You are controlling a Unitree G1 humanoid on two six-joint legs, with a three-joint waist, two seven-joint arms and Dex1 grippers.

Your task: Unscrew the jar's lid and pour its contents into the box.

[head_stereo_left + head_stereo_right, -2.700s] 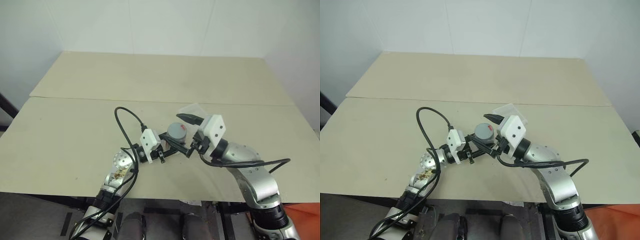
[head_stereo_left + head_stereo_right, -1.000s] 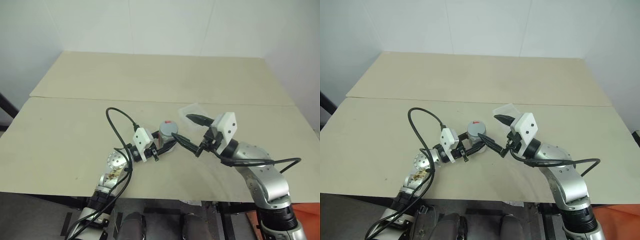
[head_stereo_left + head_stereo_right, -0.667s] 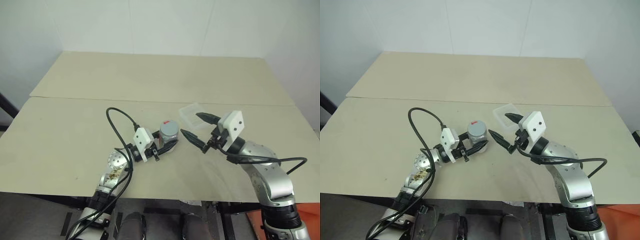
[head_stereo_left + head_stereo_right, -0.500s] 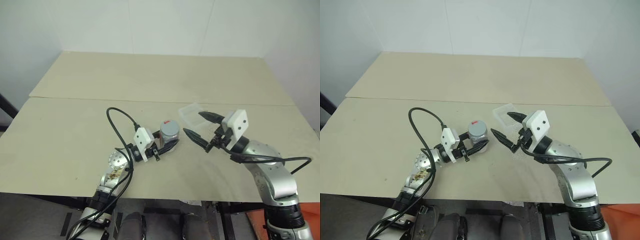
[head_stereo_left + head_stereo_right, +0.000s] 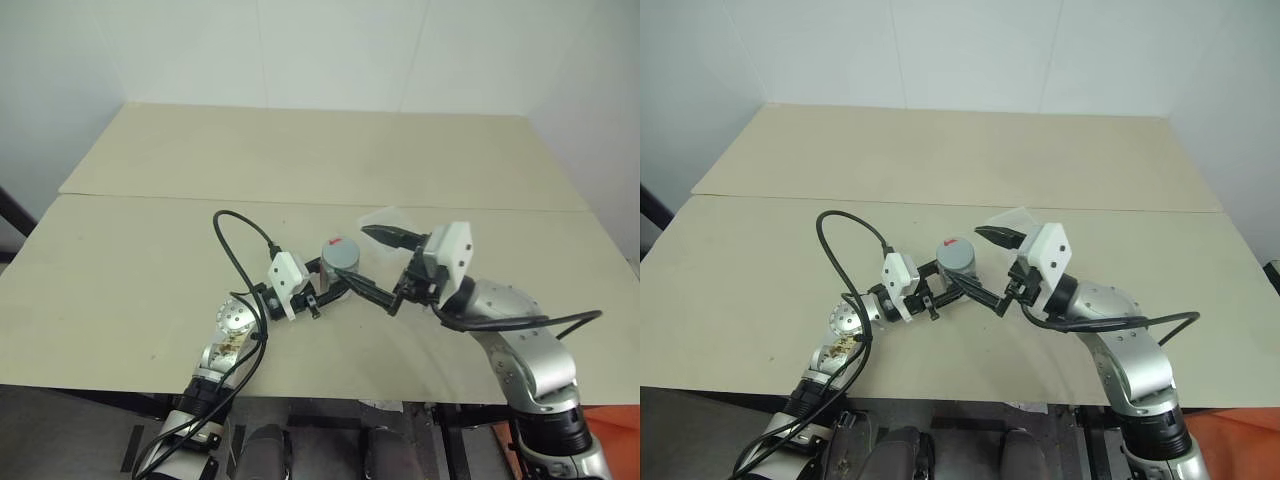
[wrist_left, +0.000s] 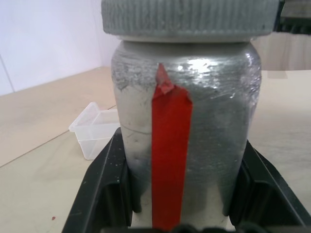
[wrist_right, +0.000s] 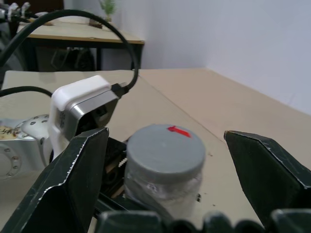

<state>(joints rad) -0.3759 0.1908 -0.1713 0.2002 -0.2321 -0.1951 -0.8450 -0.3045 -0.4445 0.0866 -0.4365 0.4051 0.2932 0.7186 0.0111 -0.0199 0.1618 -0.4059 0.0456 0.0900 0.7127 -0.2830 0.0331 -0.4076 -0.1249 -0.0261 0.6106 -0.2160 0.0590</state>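
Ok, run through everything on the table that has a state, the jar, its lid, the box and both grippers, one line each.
jar: upright, clamped in the left gripper.
lid: on the jar, not yet removed.
box: open, on the table, looks empty.
left gripper: shut on the jar.
right gripper: open, fingers either side of the lid, not gripping it.

One jar [image 5: 343, 262] wearing one lid [image 7: 164, 149], one box [image 6: 95, 128] and two grippers are showing on one table [image 5: 150, 250].
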